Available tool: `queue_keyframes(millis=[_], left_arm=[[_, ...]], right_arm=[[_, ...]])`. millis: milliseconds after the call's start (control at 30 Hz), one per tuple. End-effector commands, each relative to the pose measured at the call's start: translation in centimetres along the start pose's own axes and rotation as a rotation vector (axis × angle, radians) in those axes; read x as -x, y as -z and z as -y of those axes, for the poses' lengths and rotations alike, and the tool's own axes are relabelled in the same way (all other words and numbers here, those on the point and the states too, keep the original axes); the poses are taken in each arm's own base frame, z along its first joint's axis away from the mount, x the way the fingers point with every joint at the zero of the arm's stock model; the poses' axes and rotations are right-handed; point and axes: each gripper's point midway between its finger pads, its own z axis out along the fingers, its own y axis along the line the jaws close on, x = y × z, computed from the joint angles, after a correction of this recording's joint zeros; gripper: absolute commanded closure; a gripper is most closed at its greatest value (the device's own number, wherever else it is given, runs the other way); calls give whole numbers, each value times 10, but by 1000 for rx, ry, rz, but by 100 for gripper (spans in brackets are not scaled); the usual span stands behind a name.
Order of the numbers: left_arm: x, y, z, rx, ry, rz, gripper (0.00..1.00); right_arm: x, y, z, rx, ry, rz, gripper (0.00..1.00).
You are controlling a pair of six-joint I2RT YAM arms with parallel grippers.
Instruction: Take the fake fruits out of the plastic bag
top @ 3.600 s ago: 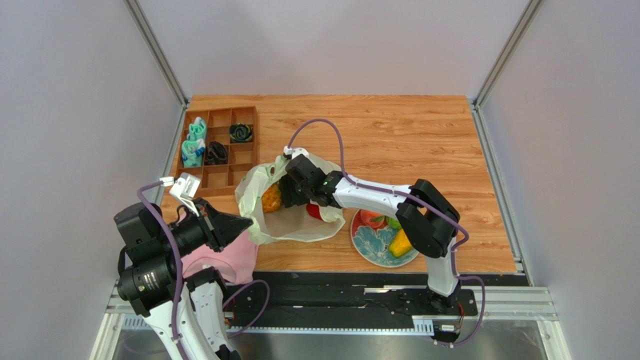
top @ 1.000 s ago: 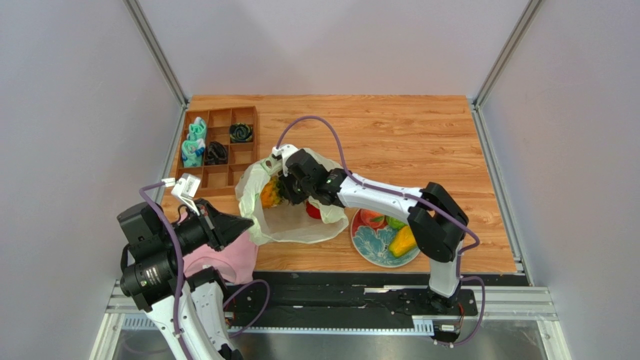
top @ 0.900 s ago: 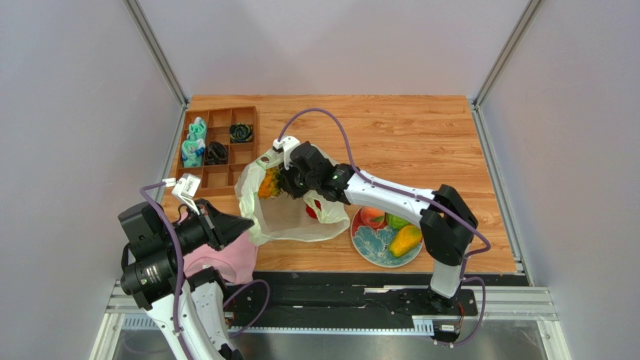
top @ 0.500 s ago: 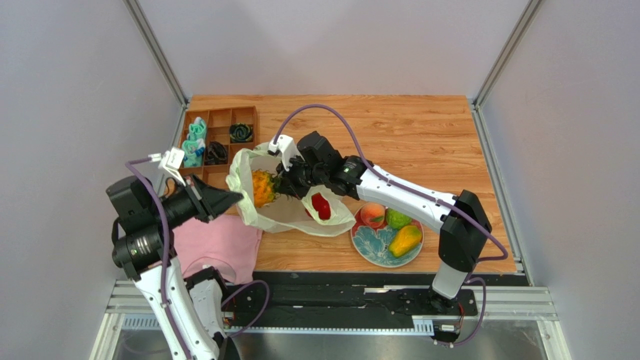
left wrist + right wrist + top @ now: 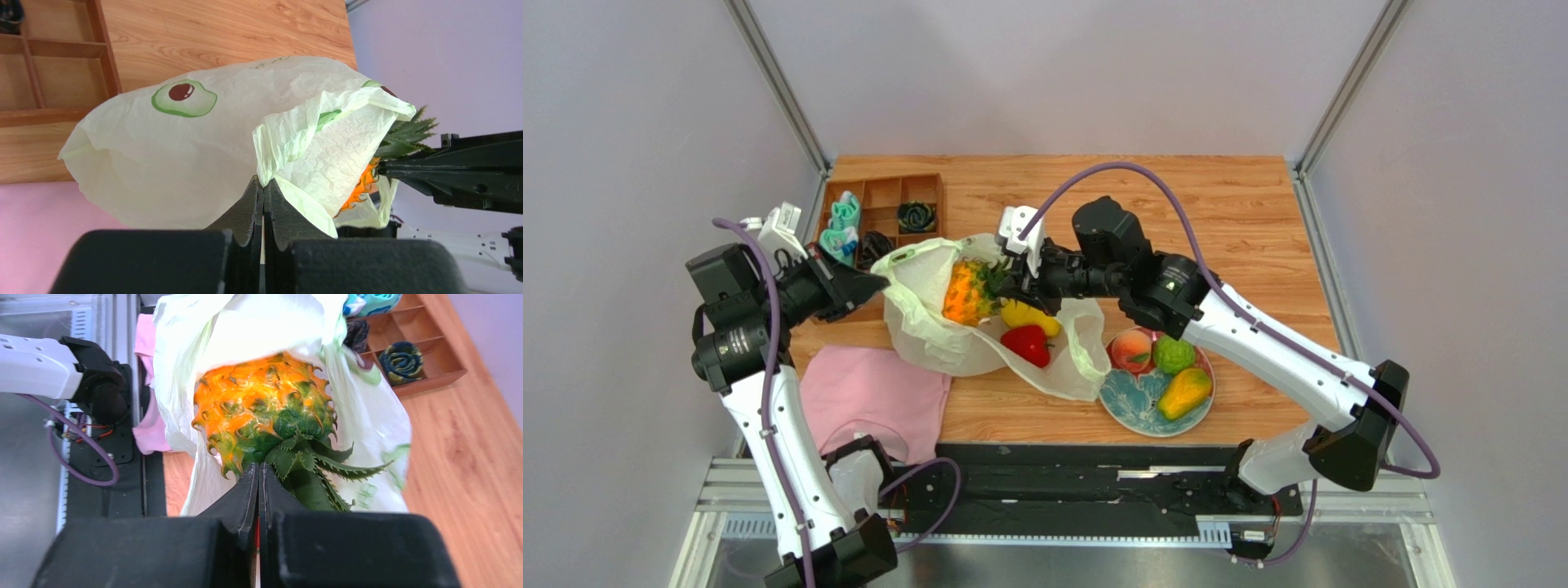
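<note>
The plastic bag [image 5: 928, 331] hangs lifted off the table, its rim pinched in my shut left gripper [image 5: 875, 283] [image 5: 264, 185]. A small pineapple [image 5: 962, 292] [image 5: 263, 407] lies in the bag's open mouth. My right gripper [image 5: 1014, 289] [image 5: 258, 470] is shut on the base of its green crown [image 5: 405, 131]. A red pepper-like fruit [image 5: 1028, 346] and a yellow piece [image 5: 1031, 319] lie lower in the bag. A peach [image 5: 1130, 353], a bumpy green ball [image 5: 1174, 355] and a mango [image 5: 1183, 395] rest on the plate [image 5: 1124, 398].
A pink cloth [image 5: 873, 398] lies at the front left under the bag. A wooden compartment tray [image 5: 891, 196] [image 5: 423, 364] with small items stands at the back left. Metal frame posts stand at the table's back corners.
The right gripper has risen, and both arms have moved back. The left gripper has pulled the bag's rim back and slightly left. The right gripper has drawn the pineapple up, and the red and yellow fruits now show.
</note>
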Motion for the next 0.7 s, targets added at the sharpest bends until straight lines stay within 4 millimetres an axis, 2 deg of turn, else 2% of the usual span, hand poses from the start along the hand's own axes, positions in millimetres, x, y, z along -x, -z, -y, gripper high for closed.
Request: queue_keyframes(millis=[0, 100, 167, 267, 333, 467, 567, 667], left_arm=[[42, 17, 16, 73, -147, 162, 100], [63, 24, 20, 127, -165, 238, 100], [67, 24, 16, 147, -143, 245, 100], [66, 15, 7, 129, -102, 222, 100], [59, 5, -1, 101, -38, 188, 100], [60, -8, -13, 69, 15, 176, 100], [65, -14, -13, 35, 40, 166, 100], [73, -15, -11, 24, 33, 171, 100]], right_arm=[[-16, -3, 19, -80, 90, -22, 100], [-11, 5, 28, -124, 126, -5, 100], [-3, 12, 33, -149, 163, 7, 100], [25, 31, 38, -180, 227, 62, 100], [50, 46, 36, -179, 257, 126, 100], [86, 68, 16, -118, 311, 244, 100], [105, 82, 6, -99, 338, 295, 100], [115, 98, 3, -114, 366, 321, 100]])
